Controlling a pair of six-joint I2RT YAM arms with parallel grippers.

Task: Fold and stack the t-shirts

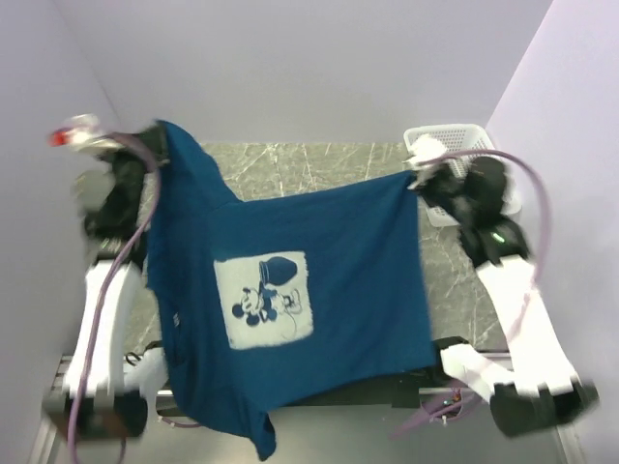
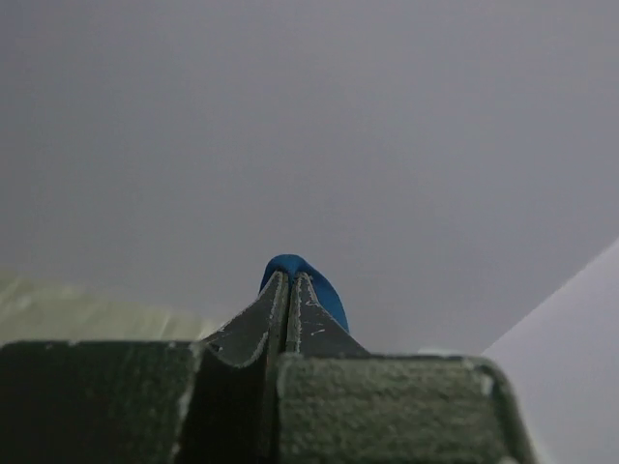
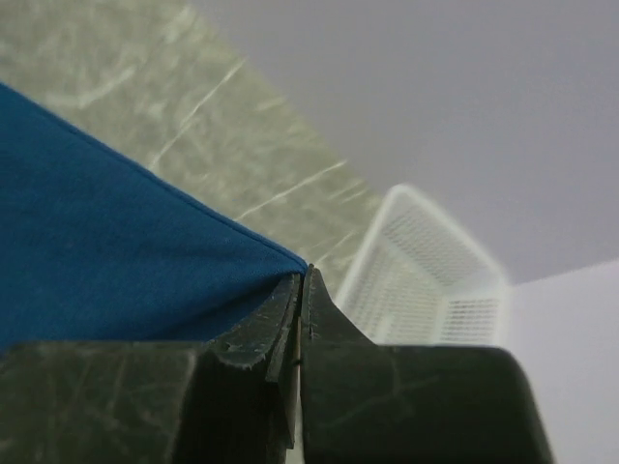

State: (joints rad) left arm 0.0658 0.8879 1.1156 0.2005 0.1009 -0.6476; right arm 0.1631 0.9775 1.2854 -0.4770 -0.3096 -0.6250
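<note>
- Currently: blue t-shirt [image 1: 319, 290] is held up off the counter [image 1: 290, 159], spread wide btw both arms, printed side facing the top cam.
- L claw [image 2: 290, 280]: jaws pressed together, a small blue fold of fabric poking out past the tips. It is gripping the shirt. Wrist view shows mostly grey wall [image 2: 309, 116] behind.
- Top view: L grip point sits at the far left, close to the side wall. Pic is blurred there, so can't tell which part of the garment is pinched.
- R claw [image 3: 304, 275]: jaws closed on a corner of the blue cloth, and the fabric runs taut away to the left in the wrist view.
- Top view: R grip point is at the far right, just beside the basket [image 1: 455, 140].
- Upper edge of the shirt dips btw the two grip points.
- Print [image 1: 264, 300]: pale square patch w/ a cartoon mouse figure, left of centre on the cloth.
- Lower part of the shirt covers the near counter edge in the top view, and one end trails lowest btw the arm bases.
- Basket: white mesh, far-right corner of the counter, against the R wall. Looks empty.
- Counter: grey-green marbled surface w/ pale veins, visible beyond the shirt.
</note>
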